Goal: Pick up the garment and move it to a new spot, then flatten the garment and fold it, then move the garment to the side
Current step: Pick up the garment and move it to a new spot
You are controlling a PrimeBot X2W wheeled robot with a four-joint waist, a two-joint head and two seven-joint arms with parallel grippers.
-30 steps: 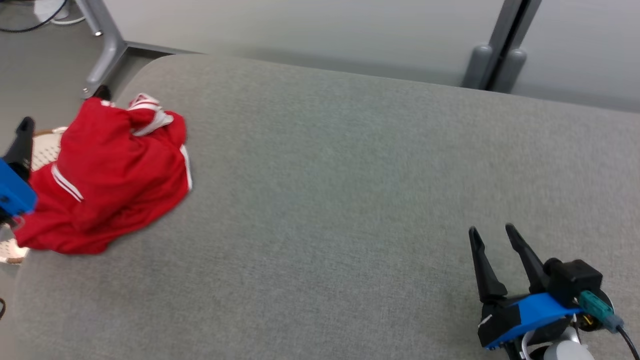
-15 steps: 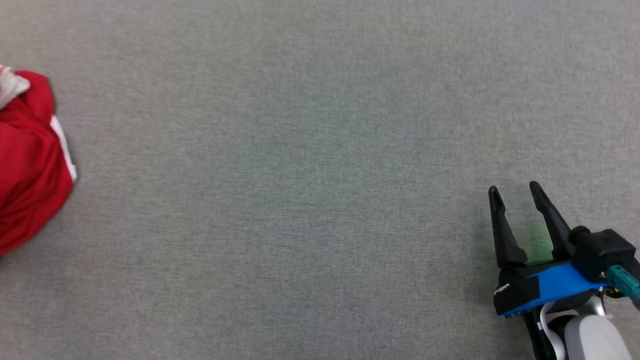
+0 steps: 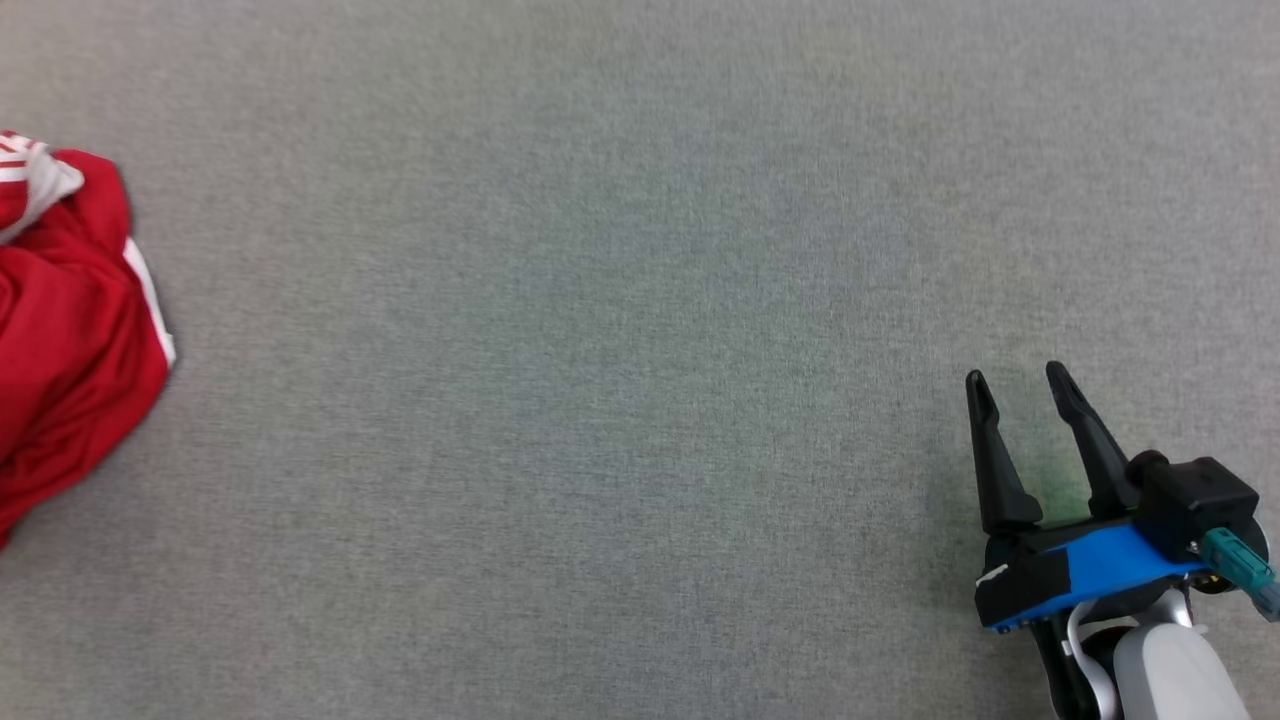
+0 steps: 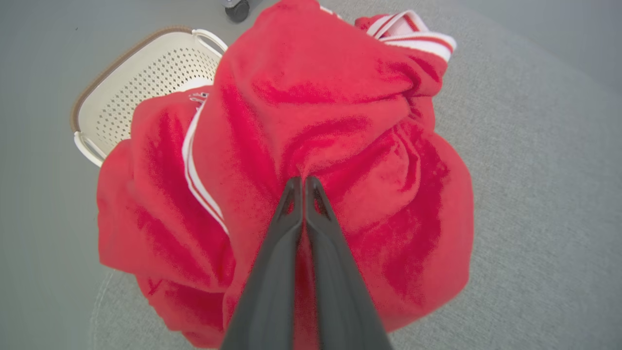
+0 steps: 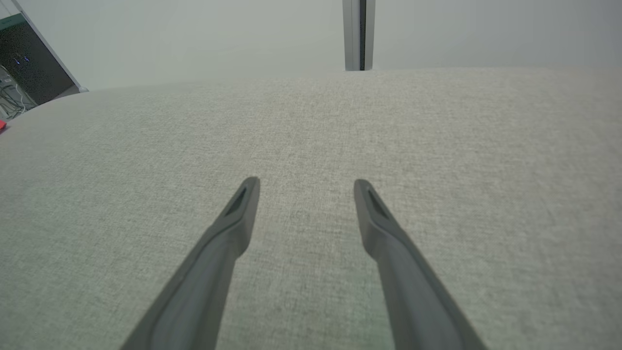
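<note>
Since 1 second ago the head camera has swung down and to the right, so the red garment of soft knit cloth with white stripes now sits at the far left edge of the head view. Over the same second the left gripper has closed from spread fingers. In the left wrist view its 2 dark fingers are pressed together at the tips on a puckered fold near the middle of the heap, and creases run out from that pinch. The red garment lies crumpled at the left end of the grey woven upholstered surface, its striped cuff at the far end from the fingers. Its near-left part hangs over the edge, above a cream perforated plastic basket with a brown rim. The part of the basket's inside that shows holds nothing; the rest is hidden by cloth. The right gripper rests spread wide and holds nothing, well apart to the right, so the left arm is the one placed to lift.
</note>
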